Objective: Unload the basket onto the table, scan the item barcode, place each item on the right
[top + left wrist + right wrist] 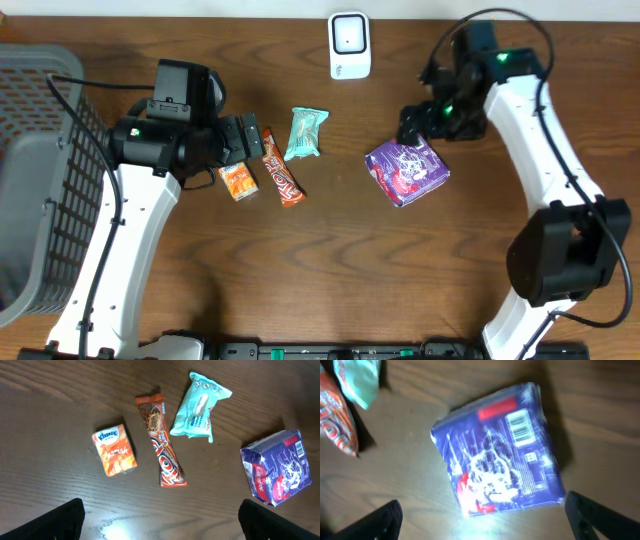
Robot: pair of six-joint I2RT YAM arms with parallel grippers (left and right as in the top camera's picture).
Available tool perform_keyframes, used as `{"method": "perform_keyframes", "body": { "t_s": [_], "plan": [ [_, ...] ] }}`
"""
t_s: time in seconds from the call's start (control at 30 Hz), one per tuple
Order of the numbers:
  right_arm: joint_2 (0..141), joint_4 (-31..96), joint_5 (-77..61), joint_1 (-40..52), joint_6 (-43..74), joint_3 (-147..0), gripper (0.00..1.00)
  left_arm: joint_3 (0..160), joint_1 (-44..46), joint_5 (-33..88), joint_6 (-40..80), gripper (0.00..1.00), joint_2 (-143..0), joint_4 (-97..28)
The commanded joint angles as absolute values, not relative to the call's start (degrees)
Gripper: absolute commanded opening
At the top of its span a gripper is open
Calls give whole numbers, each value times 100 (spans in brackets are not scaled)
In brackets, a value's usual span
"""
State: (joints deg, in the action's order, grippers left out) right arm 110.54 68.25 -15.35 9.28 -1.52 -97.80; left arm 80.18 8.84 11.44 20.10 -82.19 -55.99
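Short of the white box-shaped barcode scanner and off to its right, the purple foil pack lies flat on the brown wooden surface, its barcode facing up. My right pincer hovers just over the pack's scanner-side edge, spread wide and holding nothing. From its wrist view the pack's longer side runs, a little skewed, across the line between the two fingers. My left pincer, likewise spread and empty, hangs well to the scanner's left above an orange tissue packet, a brown chocolate bar and a teal wipes sachet. The right arm is plainly nearer; I judge a straight descent and a pinch across the short width comes next, then a carry toward the scanner
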Motion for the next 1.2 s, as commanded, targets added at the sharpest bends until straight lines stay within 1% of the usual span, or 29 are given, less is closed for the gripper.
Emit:
{"method": "perform_keyframes", "body": {
  "t_s": [0.0, 0.17, 0.3, 0.43, 0.53, 0.67, 0.77, 1.1, 1.17],
  "plan": [
    [11080, 6340, -1258, 1092, 143, -9207, 99, 8049, 873, 1105, 1977, 98, -8235, -5614],
    [11080, 5957, -1247, 1317, 250, -8680, 98, 8049, 875, 1105, 1977, 98, -8235, -5614],
    [11080, 5951, -775, 1664, 255, -8591, 98, 8049, 875, 1107, 1975, 98, -8235, -5614],
    [11080, 5964, 412, 2255, 703, -8750, 99, 8049, 873, 1105, 1975, 98, -8235, -5614],
    [11080, 6123, 1028, 2663, 770, -8986, 99, 8049, 875, 1107, 1977, 98, -8235, -5614],
    [11080, 6252, 2235, 3212, 1435, -9074, 99, 8049, 875, 1105, 1977, 98, -8235, -5614],
    [11093, 6152, 2838, 3474, 1831, -8886, 97, 8049, 873, 1107, 1977, 98, -8235, -5614],
    [11102, 4958, 2967, 3546, 1883, -7778, 97, 8049, 873, 1105, 1977, 98, -8235, -5614],
    [11102, 4703, 2969, 3546, 1883, -7544, 96, 8049, 875, 1105, 1977, 98, -8235, -5614]
  ]
}}
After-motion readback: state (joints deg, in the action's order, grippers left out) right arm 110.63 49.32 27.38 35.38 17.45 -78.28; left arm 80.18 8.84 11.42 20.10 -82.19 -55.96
